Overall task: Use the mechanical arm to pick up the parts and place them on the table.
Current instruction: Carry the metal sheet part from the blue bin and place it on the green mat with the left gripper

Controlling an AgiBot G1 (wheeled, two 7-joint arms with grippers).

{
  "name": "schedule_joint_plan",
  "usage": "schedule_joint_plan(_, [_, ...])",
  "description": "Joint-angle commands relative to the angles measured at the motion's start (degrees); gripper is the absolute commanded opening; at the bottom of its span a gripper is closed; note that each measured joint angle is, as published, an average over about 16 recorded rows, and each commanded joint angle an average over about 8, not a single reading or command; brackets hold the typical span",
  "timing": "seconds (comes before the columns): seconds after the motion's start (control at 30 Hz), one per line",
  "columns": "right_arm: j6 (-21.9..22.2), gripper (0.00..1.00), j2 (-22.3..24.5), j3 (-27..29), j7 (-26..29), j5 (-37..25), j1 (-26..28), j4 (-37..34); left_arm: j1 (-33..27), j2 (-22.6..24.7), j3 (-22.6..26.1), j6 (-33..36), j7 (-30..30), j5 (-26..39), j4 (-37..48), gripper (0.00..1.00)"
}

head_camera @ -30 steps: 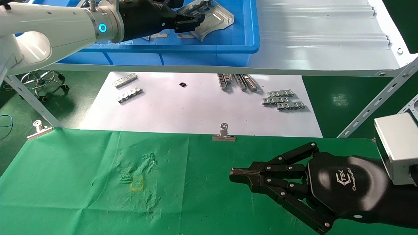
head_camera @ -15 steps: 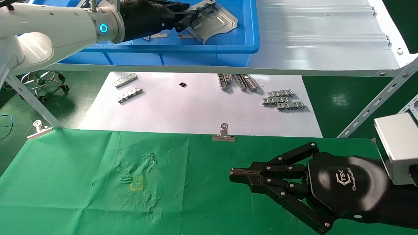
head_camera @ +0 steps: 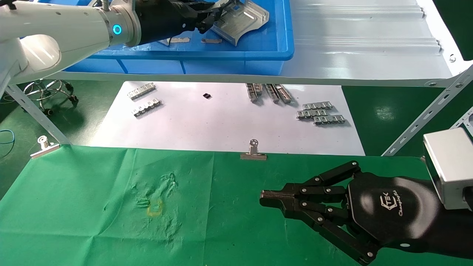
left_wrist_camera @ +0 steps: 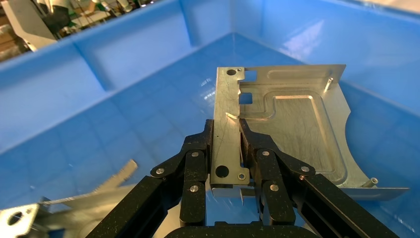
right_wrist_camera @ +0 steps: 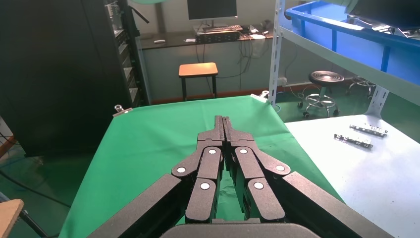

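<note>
My left gripper (head_camera: 212, 16) reaches into the blue bin (head_camera: 258, 51) on the white shelf and is shut on the flange of a shiny silver part (head_camera: 242, 20). In the left wrist view the left gripper (left_wrist_camera: 227, 128) pinches the upright flange of the part (left_wrist_camera: 297, 129). My right gripper (head_camera: 264, 197) is shut and empty, hovering well above the green-clothed table (head_camera: 92, 207); it also shows in the right wrist view (right_wrist_camera: 223, 121).
Small metal pieces (head_camera: 211, 40) lie on the bin floor, one also in the left wrist view (left_wrist_camera: 119, 173). Toothed metal strips (head_camera: 320, 112) lie on the white sheet (head_camera: 207, 122). Binder clips (head_camera: 253, 152) hold the cloth edge. A yellow mark (head_camera: 154, 208) is on the cloth.
My left gripper has closed on the silver part and shifted it slightly farther back in the bin. The right arm has not moved.
</note>
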Motion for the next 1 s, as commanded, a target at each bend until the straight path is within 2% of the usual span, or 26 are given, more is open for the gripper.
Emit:
schedule_joint_plan(0.03, [0.0,0.00,0.0,0.0,0.0,0.0,0.0,0.0,-0.2,0.0,0.2,-0.3,0.0,-0.5,-0.1,0.00])
schedule_joint_plan(0.43, [0.0,0.00,0.0,0.0,0.0,0.0,0.0,0.0,-3.0,-0.9,-0.9,0.2,3.4,-5.0,2.4,0.00])
schedule_joint_plan(1.0, [0.0,0.00,0.0,0.0,0.0,0.0,0.0,0.0,-4.1,-5.8,-3.8,13.5,11.7,-9.5,8.6,0.00])
